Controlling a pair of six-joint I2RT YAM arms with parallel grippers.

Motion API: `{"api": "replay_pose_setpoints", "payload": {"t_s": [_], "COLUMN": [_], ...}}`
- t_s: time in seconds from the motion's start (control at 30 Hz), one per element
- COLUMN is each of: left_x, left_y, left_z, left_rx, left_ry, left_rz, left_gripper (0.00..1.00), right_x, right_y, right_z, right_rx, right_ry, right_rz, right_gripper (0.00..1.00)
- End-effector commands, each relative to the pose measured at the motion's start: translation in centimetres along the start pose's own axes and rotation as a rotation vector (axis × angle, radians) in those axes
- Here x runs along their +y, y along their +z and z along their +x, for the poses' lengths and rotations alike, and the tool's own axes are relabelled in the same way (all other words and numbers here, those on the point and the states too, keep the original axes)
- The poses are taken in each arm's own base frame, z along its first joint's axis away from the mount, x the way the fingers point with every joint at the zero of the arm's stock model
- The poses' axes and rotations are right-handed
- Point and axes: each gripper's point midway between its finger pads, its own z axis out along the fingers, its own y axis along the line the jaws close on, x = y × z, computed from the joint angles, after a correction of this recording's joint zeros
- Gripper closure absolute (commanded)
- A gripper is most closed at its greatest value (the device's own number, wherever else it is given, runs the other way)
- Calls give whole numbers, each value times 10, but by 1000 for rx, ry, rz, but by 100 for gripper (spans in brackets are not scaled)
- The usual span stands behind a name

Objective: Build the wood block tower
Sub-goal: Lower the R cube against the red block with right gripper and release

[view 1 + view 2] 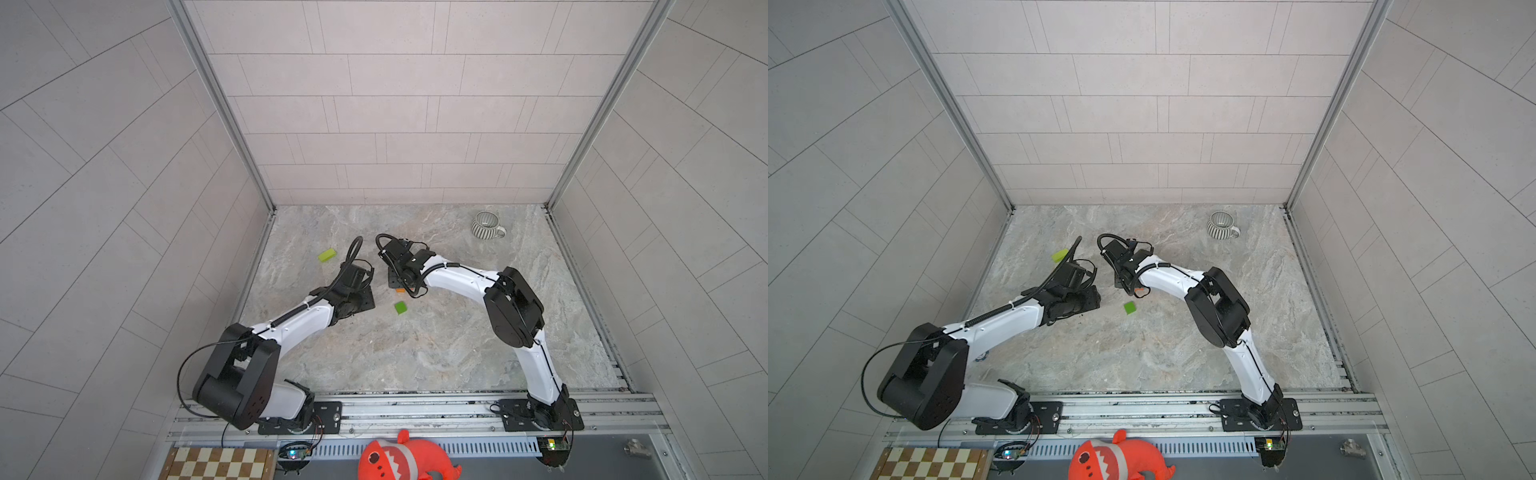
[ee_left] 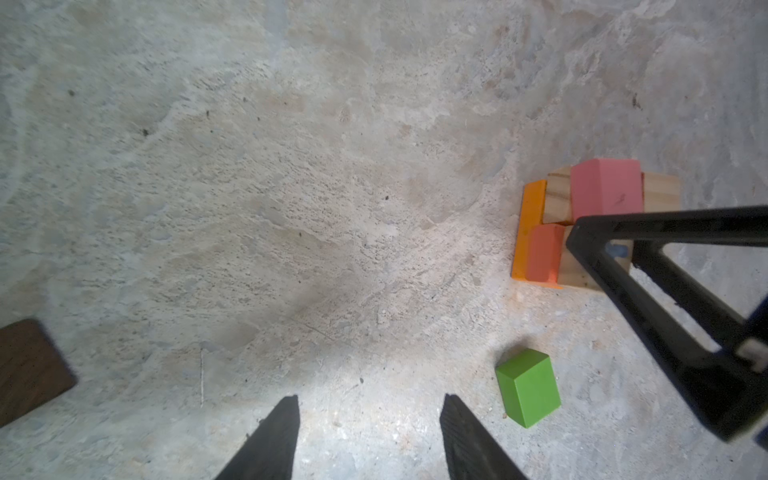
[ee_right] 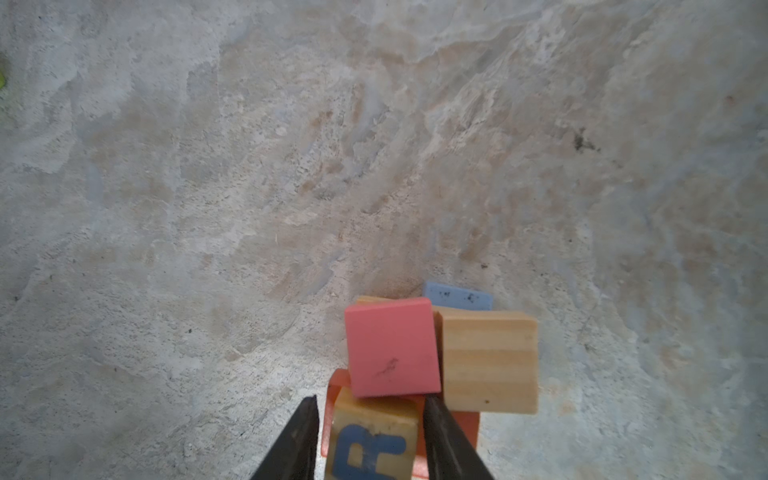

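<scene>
Right wrist view: right pincer [image 3: 372,399] parted astride lettered block [image 3: 374,436], placement seemingly finishing; left pincer [image 2: 370,397] parted, empty; next likely needs a straight lift clear.

Left arm [image 1: 295,324] and right arm [image 1: 457,278] are each wearing smooth white shells on the links and bulky black housings [image 1: 513,307] at the joints. A black corrugated cable [image 1: 352,255] is arching off each wrist, and a thin black wire is running along the white shells. Black base plates [image 1: 324,409] are carrying silver screws. Black tapered fingers [image 2: 270,440] are ending each arm.
</scene>
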Motion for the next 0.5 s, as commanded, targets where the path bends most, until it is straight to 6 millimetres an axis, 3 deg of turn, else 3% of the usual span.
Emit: {"api": "replay_pose_setpoints", "payload": {"t_s": [0.0, 0.17, 0.3, 0.47], "left_x": [2, 2, 3, 12], "left_y": [-4, -12, -20, -31], "left_z": [1, 1, 3, 8], "left_rx": [-5, -18, -23, -37], "left_ry": [20, 12, -1, -9], "left_rz": [1, 12, 23, 1], "left_gripper": [38, 34, 30, 11], "right_x": [-6, -12, -16, -19], "right_y": [-14, -28, -43, -59], "right_z": [-8, -9, -7, 6], "right_rx": [-38, -51, -66, -69], "right_ry": [19, -6, -41, -111], "right_rz": [2, 2, -16, -44], "right_gripper": [55, 53, 47, 43]}}
